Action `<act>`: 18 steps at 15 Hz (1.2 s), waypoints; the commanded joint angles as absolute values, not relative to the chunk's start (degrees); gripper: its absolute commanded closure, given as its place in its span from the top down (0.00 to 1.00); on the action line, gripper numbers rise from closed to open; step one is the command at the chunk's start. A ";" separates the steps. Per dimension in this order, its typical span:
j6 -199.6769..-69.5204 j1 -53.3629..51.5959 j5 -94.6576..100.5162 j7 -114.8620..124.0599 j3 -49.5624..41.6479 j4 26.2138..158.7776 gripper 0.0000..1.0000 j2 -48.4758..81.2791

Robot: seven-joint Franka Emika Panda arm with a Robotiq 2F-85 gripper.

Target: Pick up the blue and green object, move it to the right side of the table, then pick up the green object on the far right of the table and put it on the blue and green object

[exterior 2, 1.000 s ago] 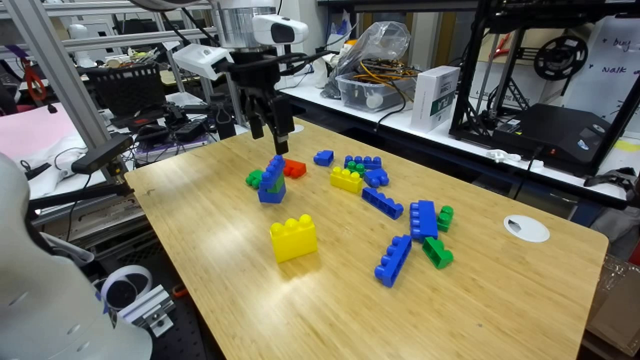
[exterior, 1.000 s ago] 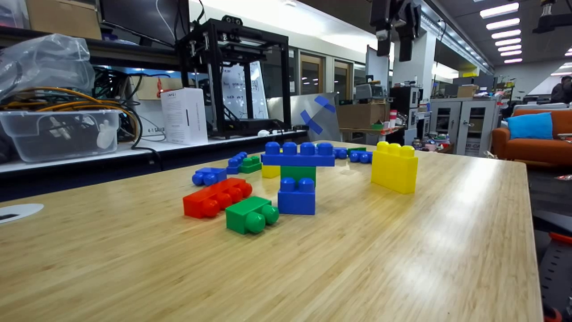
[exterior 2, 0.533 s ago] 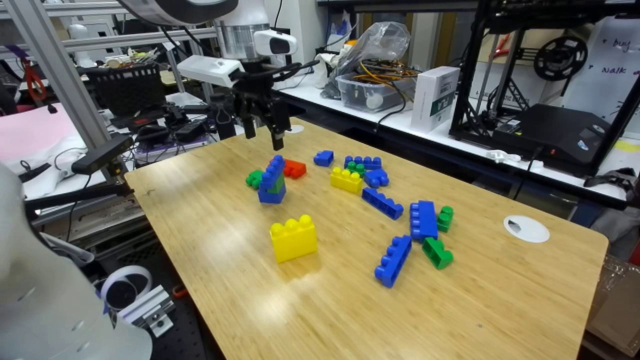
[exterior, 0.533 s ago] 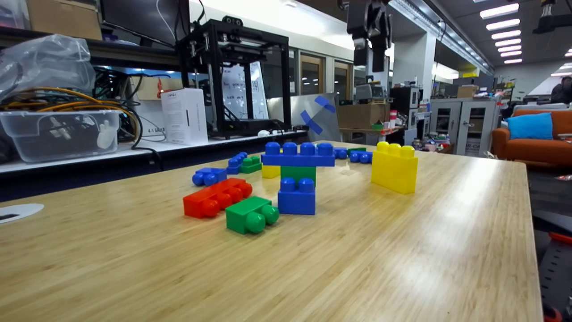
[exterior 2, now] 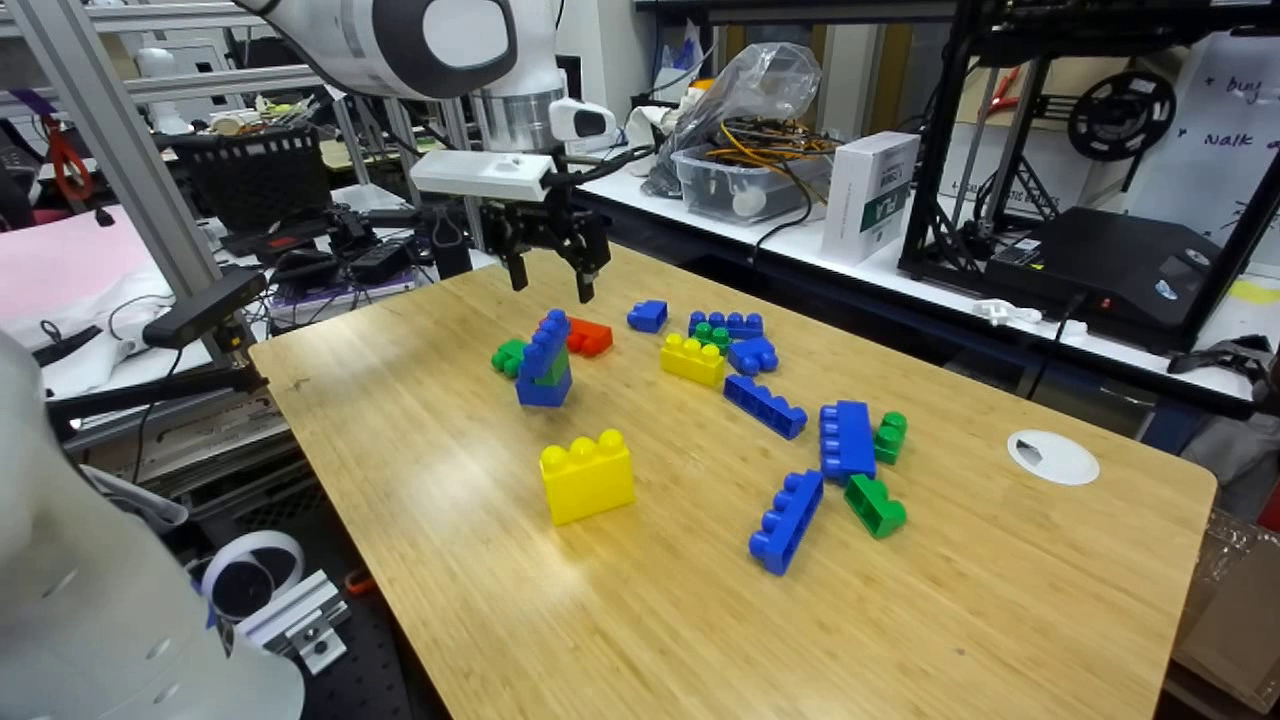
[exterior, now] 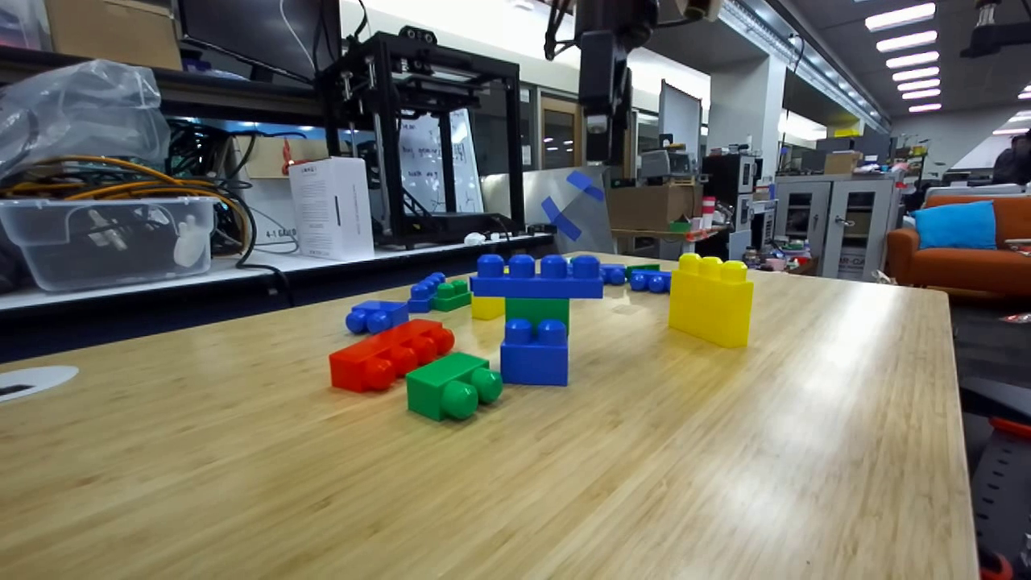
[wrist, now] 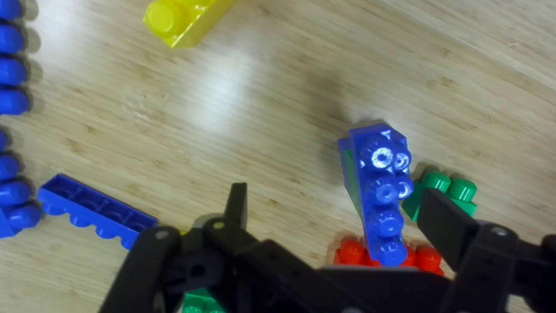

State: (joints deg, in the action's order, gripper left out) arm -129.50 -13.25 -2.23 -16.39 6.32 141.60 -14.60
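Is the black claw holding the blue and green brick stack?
No, the black gripper hangs open, and the blue and green plastic brick stack stands on the wooden table.

In an exterior view, the claw point(exterior: 608, 151) hangs higher than the upright blue-and-green stack point(exterior: 537, 312) on the table point(exterior: 685, 451).

Wooden table point(exterior: 644, 467); atop, blue-green stack point(exterior: 537, 316), red brick point(exterior: 388, 351), yellow block point(exterior: 709, 306)

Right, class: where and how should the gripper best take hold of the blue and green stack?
Probably by the long blue top brick, pinched mid-length across its narrow width from above. Its ends overhang the green middle brick, so a central hold should balance better. The open gripper hangs higher; low down, the loose green block and red brick could hinder a side approach.
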 commanded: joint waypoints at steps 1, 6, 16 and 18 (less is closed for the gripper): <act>-130.37 -13.29 -1.45 -22.73 6.61 136.39 1.00 -7.54; -129.13 -12.82 -1.71 -27.61 8.28 131.75 1.00 -0.83; -125.52 -12.14 -3.80 -28.69 9.59 130.24 1.00 2.57; -125.01 -12.32 -4.07 -28.54 10.06 130.33 1.00 2.71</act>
